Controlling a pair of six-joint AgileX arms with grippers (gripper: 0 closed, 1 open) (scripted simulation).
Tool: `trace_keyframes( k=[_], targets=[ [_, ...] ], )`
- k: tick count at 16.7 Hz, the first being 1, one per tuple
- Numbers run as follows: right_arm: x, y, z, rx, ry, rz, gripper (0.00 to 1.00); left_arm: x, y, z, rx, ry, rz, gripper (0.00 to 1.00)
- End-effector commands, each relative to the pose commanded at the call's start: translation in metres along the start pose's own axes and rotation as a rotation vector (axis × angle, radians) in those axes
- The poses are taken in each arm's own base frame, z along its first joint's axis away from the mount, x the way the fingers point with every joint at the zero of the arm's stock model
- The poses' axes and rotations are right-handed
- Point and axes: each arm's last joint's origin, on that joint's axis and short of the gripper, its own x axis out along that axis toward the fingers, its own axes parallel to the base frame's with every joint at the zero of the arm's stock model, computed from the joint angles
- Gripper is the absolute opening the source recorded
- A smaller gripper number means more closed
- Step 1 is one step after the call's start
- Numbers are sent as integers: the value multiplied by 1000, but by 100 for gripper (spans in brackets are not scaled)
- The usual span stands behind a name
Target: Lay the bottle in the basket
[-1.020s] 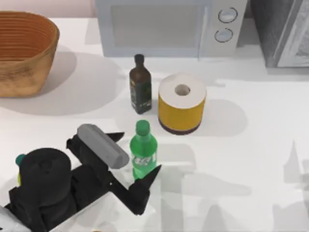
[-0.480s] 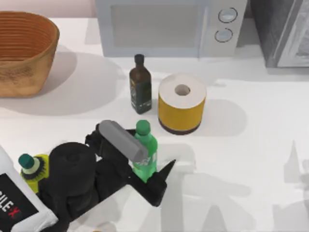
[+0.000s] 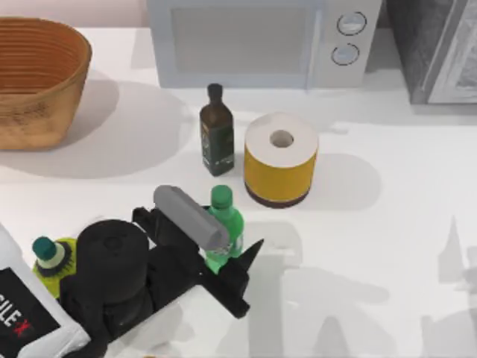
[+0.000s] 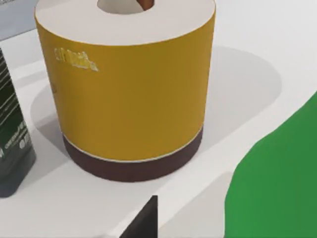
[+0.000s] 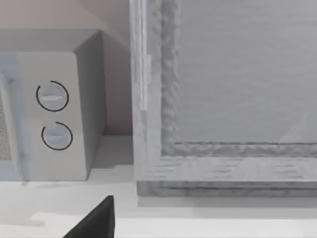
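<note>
The slim green bottle (image 3: 226, 224) stands upright on the white table, in front of the yellow roll. My left gripper (image 3: 235, 230) reaches in from the lower left and straddles the bottle's body, open. One dark finger (image 3: 240, 267) lies on its near side. The other is hidden under the grey wrist camera. In the left wrist view the bottle (image 4: 277, 183) looms close, beside a finger (image 4: 144, 220). The wicker basket (image 3: 37, 82) sits at the far left corner. A black part of my right gripper (image 5: 96, 220) shows before the cabinet.
A dark brown bottle (image 3: 216, 130) and a yellow paper roll (image 3: 281, 158) stand just behind the green bottle. A squat yellow-green bottle (image 3: 48, 257) sits by my left arm. A microwave (image 3: 253, 41) and a grey cabinet (image 3: 440, 45) line the back.
My left gripper slid right until its fingers came around the green bottle, then stopped. The near finger has since drawn slightly closer to the bottle, which has stayed in place.
</note>
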Motion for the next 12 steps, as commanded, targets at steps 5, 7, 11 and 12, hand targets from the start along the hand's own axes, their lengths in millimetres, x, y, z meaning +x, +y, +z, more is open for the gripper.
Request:
trace_keyframes(
  k=[5, 7, 11, 12],
  targets=[
    [0, 0, 0, 0, 0, 0, 100, 0, 0, 0, 0, 0, 0, 17],
    [0, 0, 0, 0, 0, 0, 100, 0, 0, 0, 0, 0, 0, 2],
    [0, 0, 0, 0, 0, 0, 100, 0, 0, 0, 0, 0, 0, 0],
    [0, 0, 0, 0, 0, 0, 100, 0, 0, 0, 0, 0, 0, 0]
  ],
)
